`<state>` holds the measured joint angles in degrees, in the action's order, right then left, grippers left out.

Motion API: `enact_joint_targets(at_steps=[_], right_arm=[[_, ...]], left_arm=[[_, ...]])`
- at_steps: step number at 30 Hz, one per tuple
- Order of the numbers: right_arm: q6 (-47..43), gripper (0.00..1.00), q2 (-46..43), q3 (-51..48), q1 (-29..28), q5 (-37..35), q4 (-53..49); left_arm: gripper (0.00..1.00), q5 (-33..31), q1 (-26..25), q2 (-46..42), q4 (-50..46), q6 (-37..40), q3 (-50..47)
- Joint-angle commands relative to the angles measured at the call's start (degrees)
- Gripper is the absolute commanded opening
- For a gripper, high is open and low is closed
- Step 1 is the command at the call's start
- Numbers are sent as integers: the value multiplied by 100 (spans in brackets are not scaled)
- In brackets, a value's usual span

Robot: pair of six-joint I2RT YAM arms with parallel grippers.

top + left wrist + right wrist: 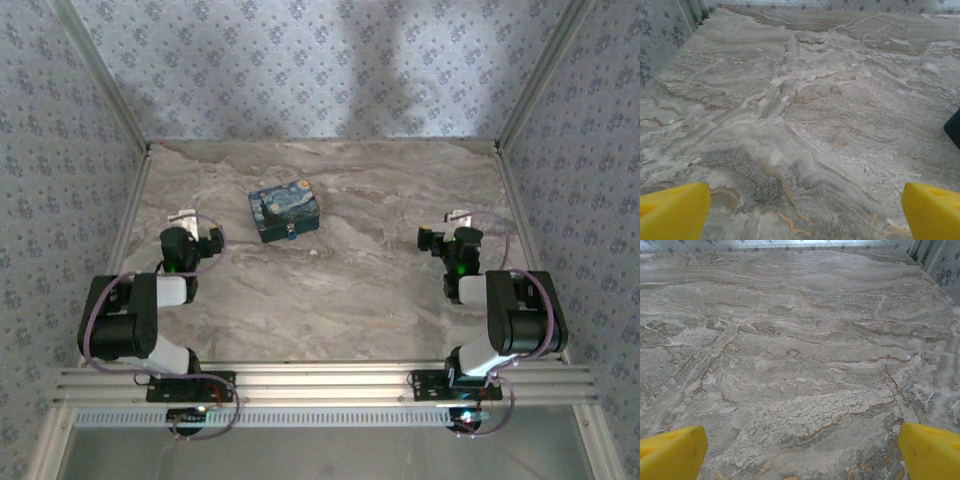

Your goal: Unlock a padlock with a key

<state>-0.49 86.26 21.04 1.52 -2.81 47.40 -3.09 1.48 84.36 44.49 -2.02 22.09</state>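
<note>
Now, left pincer (pixel 805 212) apart, right pincer (pixel 802 450) apart, blue box (pixel 284 211) nearer left.

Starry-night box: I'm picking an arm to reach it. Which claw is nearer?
Left. The left claw sits a short way to the left of the box. The right claw is much farther off on its right. Both are open.

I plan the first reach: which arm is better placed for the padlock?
Left, probably. The padlock on the blue box lies closer to the left gripper than the right gripper; both are open.
</note>
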Motion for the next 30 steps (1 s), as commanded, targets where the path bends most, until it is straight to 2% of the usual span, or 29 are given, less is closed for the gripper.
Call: enact_joint_targets(at_steps=[1,6,14,18,22,26,30], right_arm=[[6,100,-469,14,46,-70,-307],[63,100,-1244,144,22,-38,-1208],[654,100,-2337,634,15,172,-3046],[1287,100,-2759,1167,-8,465,-4405],[1852,100,-3113,1551,-126,794,-5504],[2152,99,-3331,1745,-344,944,-6413],[2299,91,-3314,1894,-746,956,-7318]], left_arm=[[98,-123,-16,-692,-500,-61,54],[98,-76,-50,-1701,-1596,-509,270],[98,648,-53,-2413,-3804,-2100,1160],[98,1294,-102,-2662,-4144,-2836,1300],[98,1626,-371,-2848,-4339,-3347,1394],[98,1802,-794,-2894,-4363,-3661,1415],[98,1712,-1207,-2873,-4380,-3805,1469]])
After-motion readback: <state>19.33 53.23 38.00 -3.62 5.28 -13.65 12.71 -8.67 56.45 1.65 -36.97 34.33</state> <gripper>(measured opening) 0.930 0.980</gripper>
